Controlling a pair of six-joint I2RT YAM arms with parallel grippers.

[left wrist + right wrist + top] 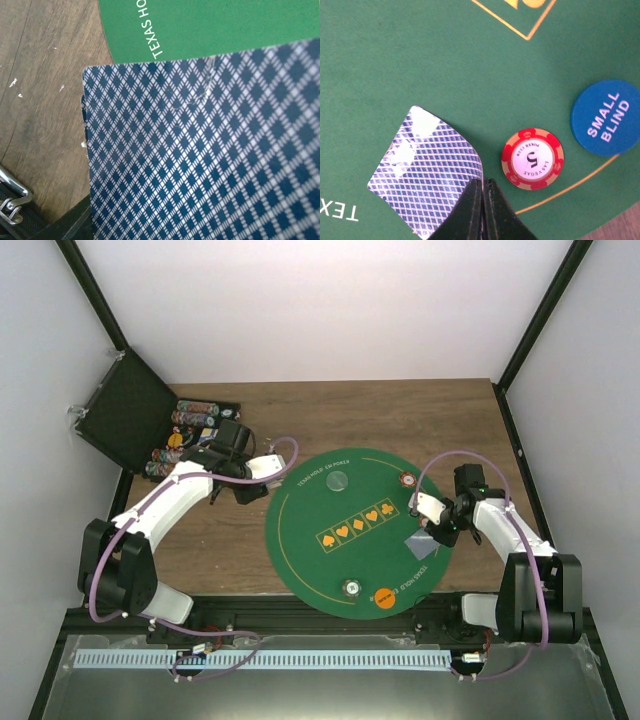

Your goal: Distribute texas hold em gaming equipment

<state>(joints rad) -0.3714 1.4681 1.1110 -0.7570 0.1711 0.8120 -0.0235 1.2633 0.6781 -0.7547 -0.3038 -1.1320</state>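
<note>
A blue-backed card (427, 170) lies on the green mat (420, 60), its near edge clamped between the closed fingers of the right gripper (482, 182). A red-and-white chip (532, 159) sits just beside them, with a blue disc (605, 117) near it. The right arm bends low over the mat's right side. The left arm reaches toward the mat's left edge. A second card (200, 150) fills its wrist view above the wooden table (45, 100). Whether the left gripper (240, 480) grips it cannot be told.

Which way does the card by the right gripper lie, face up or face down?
Face down: the card shows its blue diamond-patterned back; its face is hidden.
</note>
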